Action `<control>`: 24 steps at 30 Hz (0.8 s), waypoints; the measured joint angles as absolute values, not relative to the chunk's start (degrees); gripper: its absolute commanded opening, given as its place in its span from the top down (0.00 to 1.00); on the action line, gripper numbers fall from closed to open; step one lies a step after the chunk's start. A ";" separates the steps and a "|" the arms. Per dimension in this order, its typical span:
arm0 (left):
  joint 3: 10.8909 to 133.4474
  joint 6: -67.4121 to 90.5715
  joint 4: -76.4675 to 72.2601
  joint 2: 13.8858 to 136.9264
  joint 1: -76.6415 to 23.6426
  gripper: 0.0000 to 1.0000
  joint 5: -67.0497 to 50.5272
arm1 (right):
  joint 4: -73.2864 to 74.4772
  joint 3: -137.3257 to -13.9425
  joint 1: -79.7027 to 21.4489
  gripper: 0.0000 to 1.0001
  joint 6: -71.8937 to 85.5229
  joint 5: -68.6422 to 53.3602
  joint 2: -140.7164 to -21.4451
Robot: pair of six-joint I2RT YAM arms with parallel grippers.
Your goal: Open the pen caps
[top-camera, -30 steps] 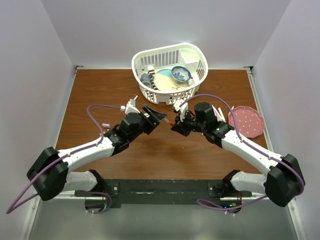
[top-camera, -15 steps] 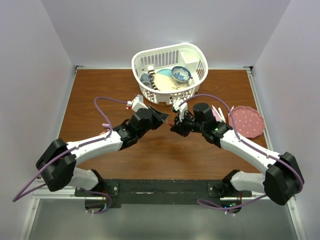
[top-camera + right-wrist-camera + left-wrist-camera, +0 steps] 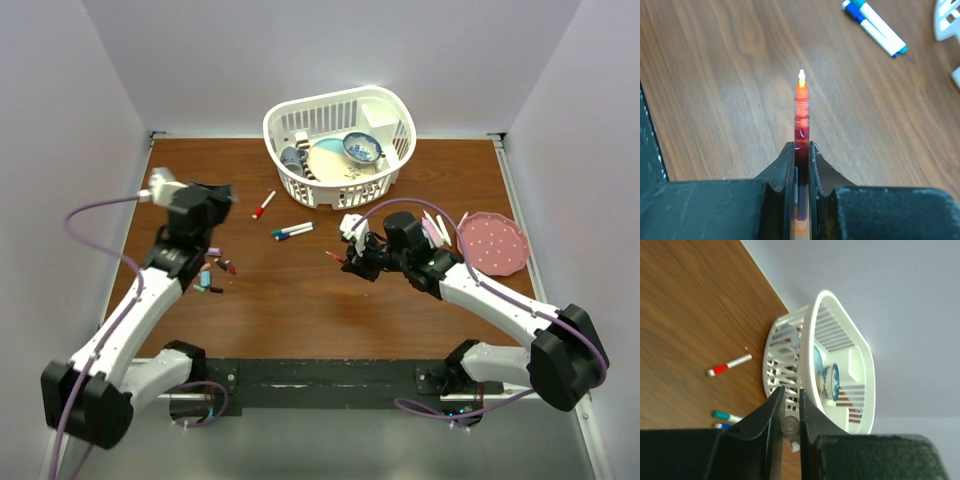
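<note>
Low centre of left wrist view: clear pen cap [image 3: 789,426] pinched in left gripper [image 3: 790,394]. Mid-left of top view: loose pen caps [image 3: 222,266] scattered on table [image 3: 300,300]. Right wrist view centre: right gripper [image 3: 800,147] clamped on uncapped red pen [image 3: 801,107].

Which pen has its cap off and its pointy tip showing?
The red pen in the right claw: its thin tip is bare. The red-capped marker and the teal and blue markers on the table have caps on.
</note>
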State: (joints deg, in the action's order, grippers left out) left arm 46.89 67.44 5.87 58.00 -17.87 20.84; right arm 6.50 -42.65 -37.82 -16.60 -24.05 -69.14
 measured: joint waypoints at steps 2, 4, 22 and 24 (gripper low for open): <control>46.09 66.22 7.07 54.59 -13.65 1.00 20.71 | 6.96 -42.65 -37.82 1.00 -17.34 -24.16 -69.12; 45.30 64.58 8.54 53.49 -11.18 1.00 19.75 | 7.66 -42.72 -37.80 1.00 -18.28 -24.08 -69.12; 35.66 55.42 25.30 65.98 -7.01 0.91 14.96 | 19.38 -46.74 -31.77 1.00 -28.80 -26.65 -68.38; 35.40 54.94 25.02 66.59 -6.96 0.86 14.96 | 19.92 -46.92 -31.35 1.00 -28.91 -26.63 -68.45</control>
